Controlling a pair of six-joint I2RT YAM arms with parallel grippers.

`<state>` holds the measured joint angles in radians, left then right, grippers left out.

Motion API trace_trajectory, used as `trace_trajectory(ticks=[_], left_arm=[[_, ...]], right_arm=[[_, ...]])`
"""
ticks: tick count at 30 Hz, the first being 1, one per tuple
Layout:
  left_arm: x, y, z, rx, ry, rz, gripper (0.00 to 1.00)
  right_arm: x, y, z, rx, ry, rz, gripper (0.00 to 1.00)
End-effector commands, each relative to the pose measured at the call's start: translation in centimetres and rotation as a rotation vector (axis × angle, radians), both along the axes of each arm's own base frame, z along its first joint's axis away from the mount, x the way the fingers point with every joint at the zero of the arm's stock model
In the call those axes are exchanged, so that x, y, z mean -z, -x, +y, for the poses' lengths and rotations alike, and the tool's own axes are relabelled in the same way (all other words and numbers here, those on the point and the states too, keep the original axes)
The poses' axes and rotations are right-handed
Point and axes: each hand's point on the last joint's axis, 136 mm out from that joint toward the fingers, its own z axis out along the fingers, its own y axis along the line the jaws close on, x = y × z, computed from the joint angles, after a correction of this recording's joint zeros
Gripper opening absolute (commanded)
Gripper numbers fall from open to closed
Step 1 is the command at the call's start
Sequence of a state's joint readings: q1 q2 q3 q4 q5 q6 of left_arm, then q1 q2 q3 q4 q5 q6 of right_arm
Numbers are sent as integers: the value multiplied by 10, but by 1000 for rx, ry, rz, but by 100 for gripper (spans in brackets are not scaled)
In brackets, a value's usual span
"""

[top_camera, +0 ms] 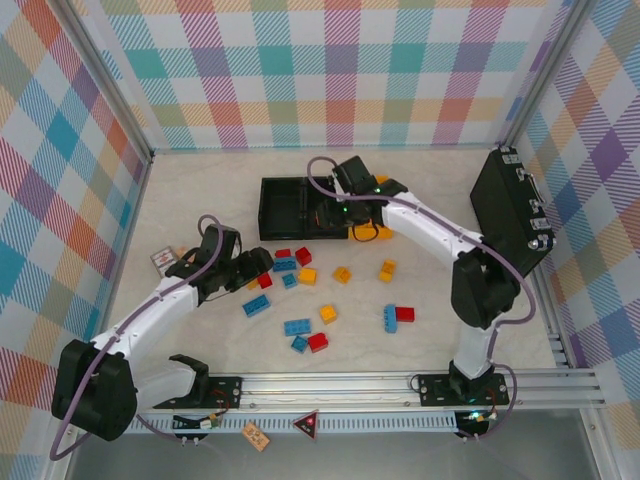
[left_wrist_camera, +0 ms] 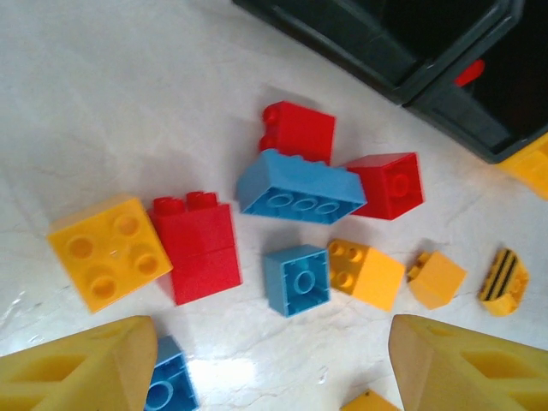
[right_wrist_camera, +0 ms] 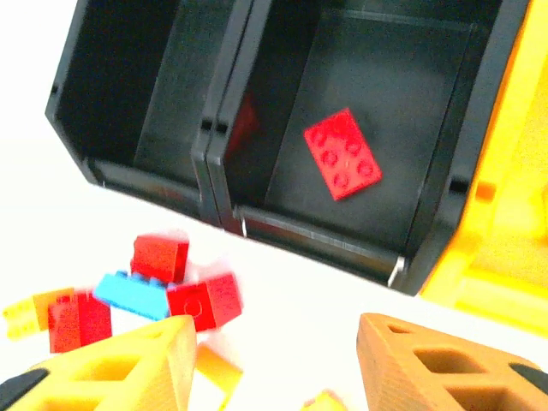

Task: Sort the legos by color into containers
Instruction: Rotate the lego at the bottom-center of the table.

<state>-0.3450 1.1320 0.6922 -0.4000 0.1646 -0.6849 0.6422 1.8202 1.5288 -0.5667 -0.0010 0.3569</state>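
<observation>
Crowding is the risk: the left gripper [left_wrist_camera: 272,355], open and empty at frame bottom, hovers over touching legos [left_wrist_camera: 300,184] at centre and could pinch two colours, while the right gripper [right_wrist_camera: 274,347], also open, faces the containers [right_wrist_camera: 218,145] holding one red brick [right_wrist_camera: 342,154], on a pale marbled table [top_camera: 200,190] ringed by plaid walls [top_camera: 330,70].

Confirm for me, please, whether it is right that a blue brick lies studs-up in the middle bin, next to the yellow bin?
Not quite: the brick is red, not blue. It does lie studs-up in the middle bin, next to the yellow bin, as the right wrist view shows.
</observation>
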Motion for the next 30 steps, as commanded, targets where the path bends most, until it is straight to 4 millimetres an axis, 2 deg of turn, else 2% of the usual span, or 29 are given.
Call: trace_trajectory(ticks=[1, 7, 15, 19, 26, 30], left_arm=[[1, 14, 6, 29, -75, 41, 72], [16, 32, 6, 110, -185, 87, 73], [47, 38, -2, 223, -215, 111, 79], [59, 42, -2, 255, -230, 135, 79], [72, 55, -16, 314, -206, 176, 78], [77, 62, -20, 345, -235, 200, 78]], right_arm=[[-14, 12, 14, -82, -99, -47, 53], [-8, 42, 6, -140, -142, -35, 53], [-5, 77, -7, -191, -180, -14, 55], [4, 96, -9, -237, -193, 43, 55], [19, 137, -8, -347, -269, 166, 55], [28, 147, -12, -340, -275, 205, 54]])
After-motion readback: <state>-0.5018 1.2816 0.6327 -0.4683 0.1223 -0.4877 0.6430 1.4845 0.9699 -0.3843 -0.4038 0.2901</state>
